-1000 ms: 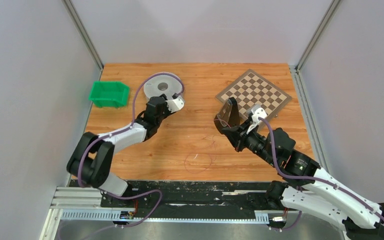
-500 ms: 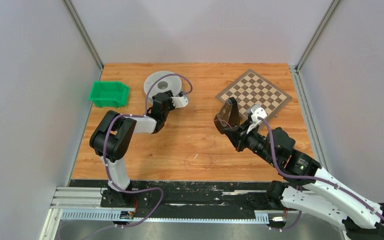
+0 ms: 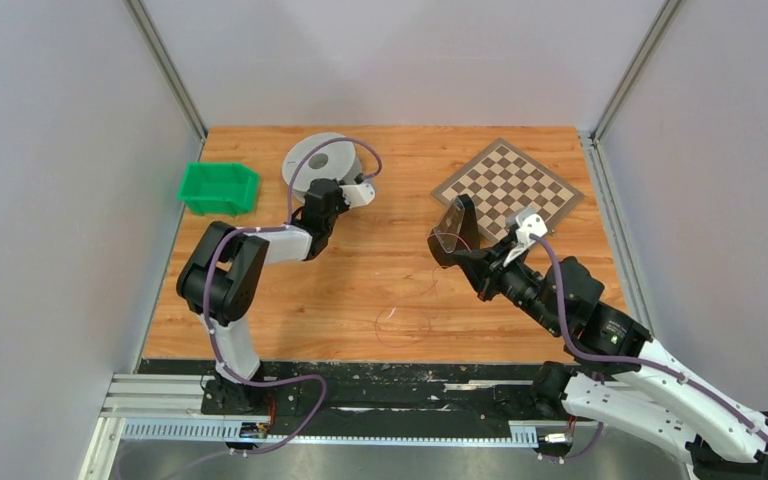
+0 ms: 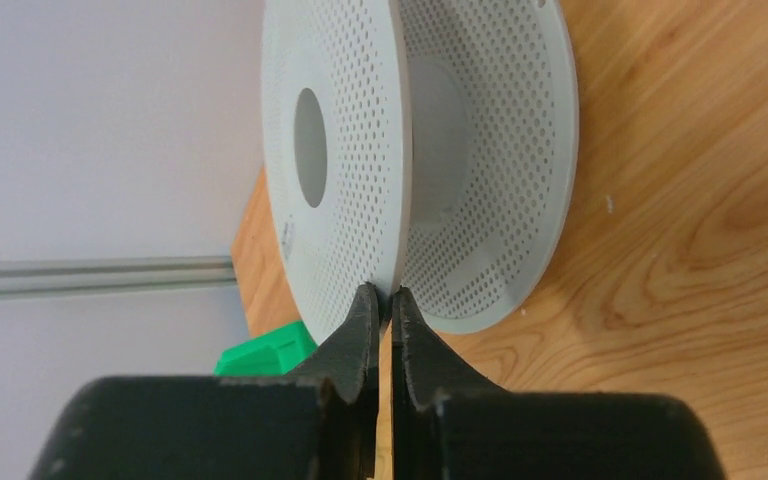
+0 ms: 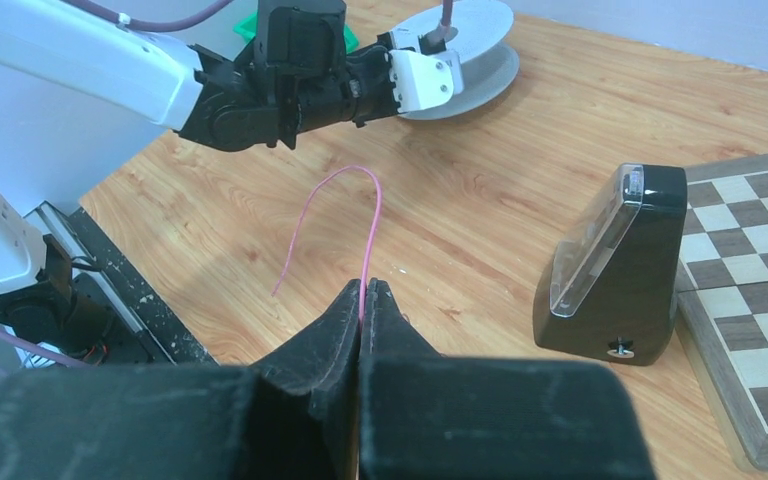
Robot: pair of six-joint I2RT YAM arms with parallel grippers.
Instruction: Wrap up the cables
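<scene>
Pinching wire (image 5: pixel 376 205) with right hand (image 5: pixel 363 290), clamped spool (image 4: pixel 480 150) rim with left hand (image 4: pixel 385 298); wire hangs slack over counter (image 5: pixel 480 200).

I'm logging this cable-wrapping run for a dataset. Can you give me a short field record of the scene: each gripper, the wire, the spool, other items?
left gripper: shut on the rim of the grey perforated spool
right gripper: shut on the thin pink wire
wire path: arcs up from the fingers, then drops away; none visible on the spool
nearby: green bin, chessboard, black wedge stand
</scene>
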